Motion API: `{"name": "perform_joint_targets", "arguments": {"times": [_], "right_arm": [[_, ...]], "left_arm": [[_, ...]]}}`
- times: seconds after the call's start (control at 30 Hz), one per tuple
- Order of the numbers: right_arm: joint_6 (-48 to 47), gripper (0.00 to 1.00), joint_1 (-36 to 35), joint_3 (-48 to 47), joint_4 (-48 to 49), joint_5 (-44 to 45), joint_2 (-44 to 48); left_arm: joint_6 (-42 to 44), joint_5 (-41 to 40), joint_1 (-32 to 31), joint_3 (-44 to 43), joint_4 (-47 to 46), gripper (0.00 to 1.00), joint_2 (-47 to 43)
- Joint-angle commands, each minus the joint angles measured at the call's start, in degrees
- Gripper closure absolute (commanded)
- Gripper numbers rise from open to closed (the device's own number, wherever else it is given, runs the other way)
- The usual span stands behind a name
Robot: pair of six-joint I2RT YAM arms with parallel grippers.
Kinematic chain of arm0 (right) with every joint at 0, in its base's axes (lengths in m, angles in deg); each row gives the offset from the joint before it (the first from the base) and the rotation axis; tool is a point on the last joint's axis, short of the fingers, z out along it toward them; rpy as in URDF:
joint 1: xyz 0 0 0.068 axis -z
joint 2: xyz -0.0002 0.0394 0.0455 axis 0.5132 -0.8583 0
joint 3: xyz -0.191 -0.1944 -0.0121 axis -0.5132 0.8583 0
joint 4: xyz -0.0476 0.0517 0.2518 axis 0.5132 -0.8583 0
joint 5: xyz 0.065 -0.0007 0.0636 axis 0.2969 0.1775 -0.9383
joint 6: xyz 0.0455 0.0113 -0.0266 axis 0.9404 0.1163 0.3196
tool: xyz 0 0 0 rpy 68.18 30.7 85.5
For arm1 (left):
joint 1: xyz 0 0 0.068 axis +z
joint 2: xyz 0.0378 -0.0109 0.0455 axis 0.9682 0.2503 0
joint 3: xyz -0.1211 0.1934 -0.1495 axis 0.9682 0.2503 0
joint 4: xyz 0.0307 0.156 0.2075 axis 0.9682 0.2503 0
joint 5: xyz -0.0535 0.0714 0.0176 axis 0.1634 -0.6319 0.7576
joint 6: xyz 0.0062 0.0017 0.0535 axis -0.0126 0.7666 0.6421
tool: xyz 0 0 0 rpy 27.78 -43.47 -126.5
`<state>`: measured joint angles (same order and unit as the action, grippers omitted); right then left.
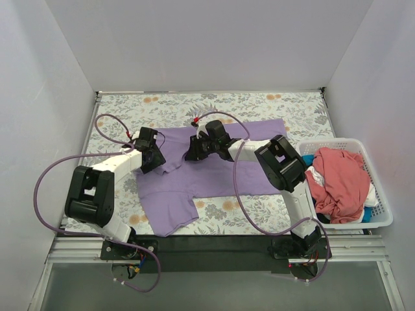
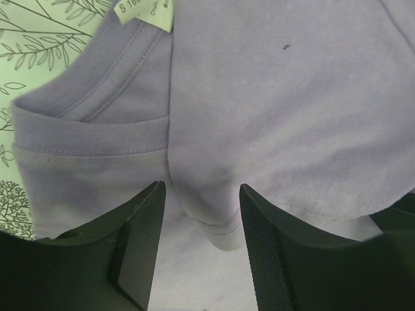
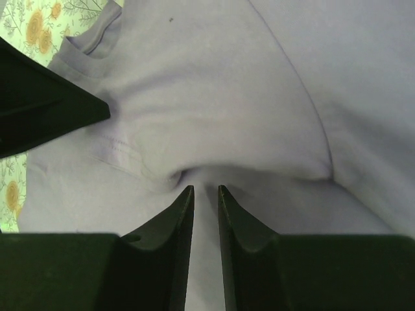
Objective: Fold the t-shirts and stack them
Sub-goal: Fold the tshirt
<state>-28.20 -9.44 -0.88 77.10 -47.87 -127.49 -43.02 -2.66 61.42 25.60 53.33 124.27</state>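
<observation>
The lavender t-shirt lies mostly spread on the flowered table cover, its lower left part reaching toward the front. My left gripper is open over its left shoulder. In the left wrist view a stitched fold of the lavender shirt lies between the spread jaws, the collar and size label just beyond. My right gripper is at the shirt's upper middle. In the right wrist view its jaws are nearly together, over lavender cloth. The coral-pink t-shirt lies crumpled in the basket.
The white slatted basket stands at the right edge of the table, with bits of white cloth and blue cloth under the pink shirt. White walls enclose the table on three sides. Purple cables loop off both arms.
</observation>
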Motion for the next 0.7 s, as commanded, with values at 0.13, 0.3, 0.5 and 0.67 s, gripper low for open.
{"name": "perform_joint_targets", "arguments": {"times": [0.13,0.3,0.5,0.67], "right_arm": [[1.6,0.73,-1.3,-6.8,3.2,-2.1,-3.3],[2.4,0.72,-1.5,-8.3,3.6,-2.7,-3.6],[2.2,0.71,-1.7,-8.7,3.5,-0.2,-3.6],[2.3,0.7,-1.9,-8.9,3.5,0.7,-4.8]], "left_arm": [[0.1,1.8,-0.1,0.3,-1.1,0.57,0.5],[0.4,2.6,-0.1,-0.1,-1.2,0.74,0.7],[1.3,1.2,-0.1,-1.5,-0.9,1.0,0.5],[2.2,0.6,0.0,-2.9,-0.4,1.0,1.0]]}}
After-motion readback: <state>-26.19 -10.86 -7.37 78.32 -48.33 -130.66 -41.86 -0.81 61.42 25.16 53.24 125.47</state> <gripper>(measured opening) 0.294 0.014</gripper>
